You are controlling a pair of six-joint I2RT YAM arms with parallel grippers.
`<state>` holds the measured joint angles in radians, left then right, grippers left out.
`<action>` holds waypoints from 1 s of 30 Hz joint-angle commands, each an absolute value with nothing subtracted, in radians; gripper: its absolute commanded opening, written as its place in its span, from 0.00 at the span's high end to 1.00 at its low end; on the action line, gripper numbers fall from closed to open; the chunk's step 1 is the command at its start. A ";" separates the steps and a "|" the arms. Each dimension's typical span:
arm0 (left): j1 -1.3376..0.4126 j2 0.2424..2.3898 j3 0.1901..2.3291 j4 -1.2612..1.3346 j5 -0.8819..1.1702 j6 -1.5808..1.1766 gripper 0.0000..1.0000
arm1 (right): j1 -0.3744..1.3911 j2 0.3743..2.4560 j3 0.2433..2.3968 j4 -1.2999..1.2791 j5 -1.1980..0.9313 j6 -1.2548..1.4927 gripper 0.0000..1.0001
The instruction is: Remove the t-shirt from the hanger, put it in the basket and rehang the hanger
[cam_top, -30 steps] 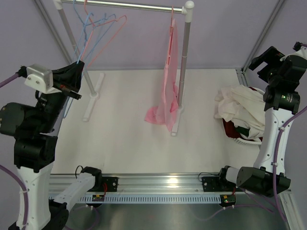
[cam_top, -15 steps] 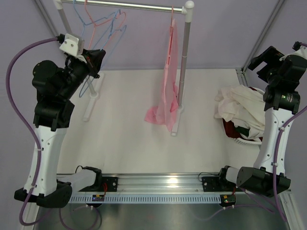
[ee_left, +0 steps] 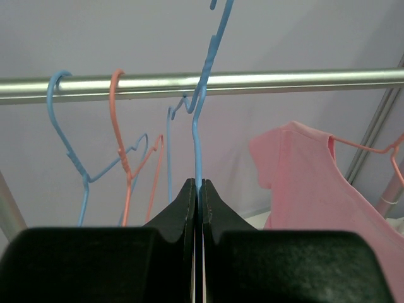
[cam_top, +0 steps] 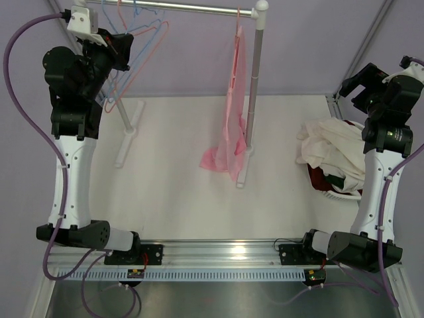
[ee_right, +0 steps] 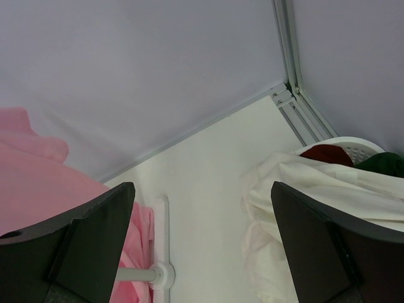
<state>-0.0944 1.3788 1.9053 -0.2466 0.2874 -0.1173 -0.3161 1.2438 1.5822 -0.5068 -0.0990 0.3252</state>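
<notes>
The pink t-shirt (cam_top: 233,99) hangs on a pink wire hanger (ee_left: 372,148) at the right end of the metal rail (cam_top: 185,8); its hem lies bunched on the table. It also shows in the left wrist view (ee_left: 309,183) and the right wrist view (ee_right: 38,183). My left gripper (cam_top: 126,46) is raised near the rail's left end, far left of the shirt. In its wrist view the gripper (ee_left: 199,183) is shut on a blue wire hanger (ee_left: 197,126) whose hook is above the rail. My right gripper (cam_top: 354,83) is open and empty (ee_right: 201,208), high at the right.
A blue hanger (ee_left: 63,126) and an orange hanger (ee_left: 123,158) hang bare on the rail's left part. The rack's right post (cam_top: 252,99) and left foot (cam_top: 129,132) stand on the table. A white basket of piled white and dark clothes (cam_top: 334,156) sits at the right.
My left arm has moved level to the rail's left end, carrying the blue hanger. The right arm has hardly moved.
</notes>
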 commanded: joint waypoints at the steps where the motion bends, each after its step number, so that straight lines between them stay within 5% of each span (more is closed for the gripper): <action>1: -0.039 1.425 1.977 -0.176 0.369 -0.207 1.00 | -0.301 1.210 1.611 -0.499 -0.118 0.305 0.00; 22: -0.002 1.503 1.939 -0.184 0.472 -0.322 1.00 | -0.276 1.206 1.600 -0.497 -0.106 0.299 0.01; 30: 0.000 1.425 1.829 -0.212 0.396 -0.279 0.87 | -0.265 1.206 1.595 -0.492 -0.110 0.299 0.00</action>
